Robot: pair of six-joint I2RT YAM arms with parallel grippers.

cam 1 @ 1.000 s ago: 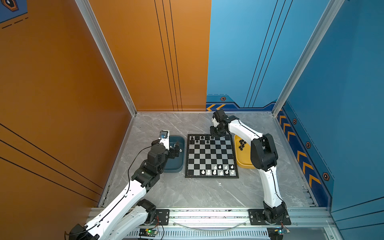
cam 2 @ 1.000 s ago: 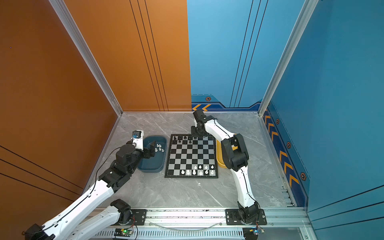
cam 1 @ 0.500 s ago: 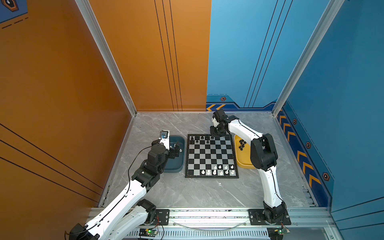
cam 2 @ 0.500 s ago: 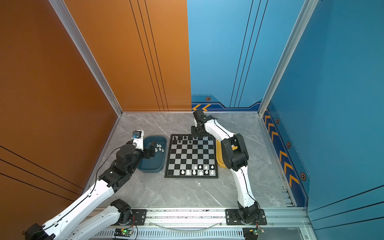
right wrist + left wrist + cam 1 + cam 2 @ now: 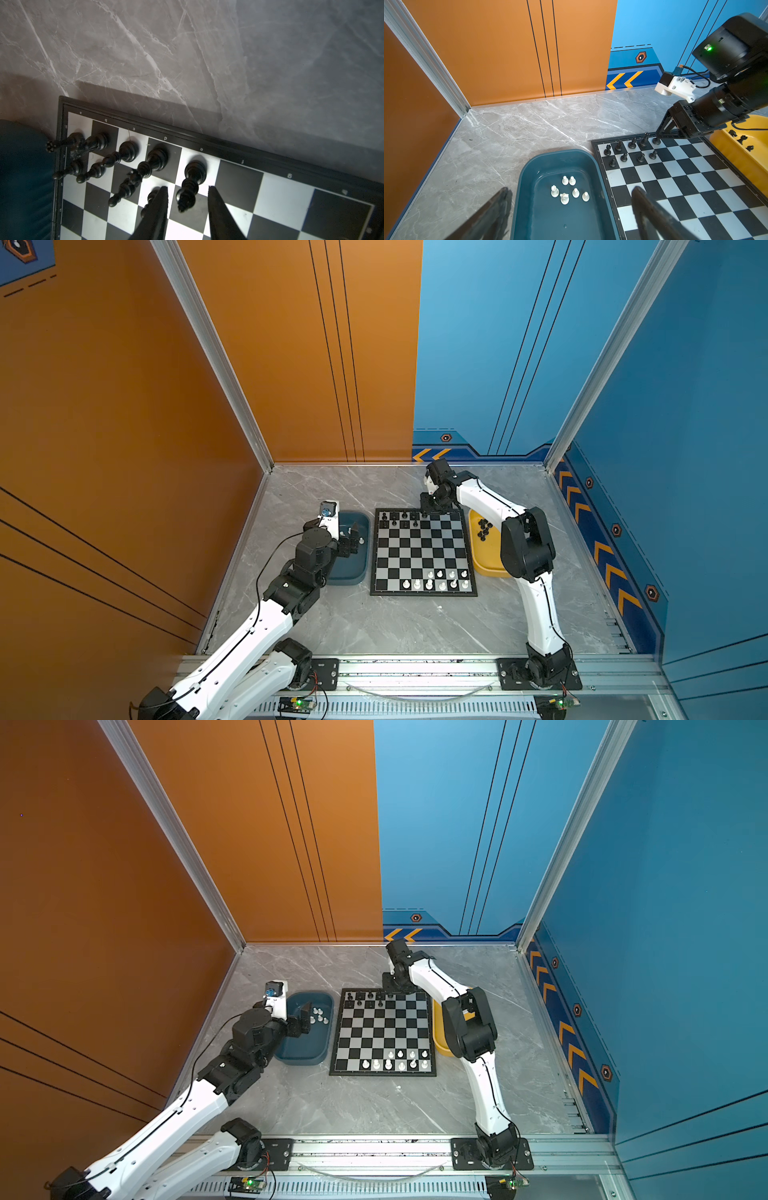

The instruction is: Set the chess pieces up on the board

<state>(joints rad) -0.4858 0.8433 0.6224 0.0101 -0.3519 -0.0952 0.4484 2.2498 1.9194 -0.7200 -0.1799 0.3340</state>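
Note:
The board (image 5: 422, 549) lies mid-table. Several black chess pieces (image 5: 399, 519) stand at its far left corner, several white ones (image 5: 440, 578) along its near right. My right gripper (image 5: 187, 188) hangs over the far row, open. Its fingers (image 5: 161, 205) flank a tall black piece (image 5: 192, 182) that stands upright on a white square, with a gap on each side. My left gripper (image 5: 571, 189) hovers open and empty above the dark teal tray (image 5: 521, 180), which holds several white pieces (image 5: 569, 191).
A yellow tray (image 5: 484, 560) with several black pieces (image 5: 483, 529) sits against the board's right edge, partly behind my right arm. The teal tray (image 5: 353, 572) touches the board's left edge. Orange and blue walls enclose the grey marble table.
My right gripper's jaws have parted from the tall black piece on the far row, leaving it standing. Neither arm has otherwise moved.

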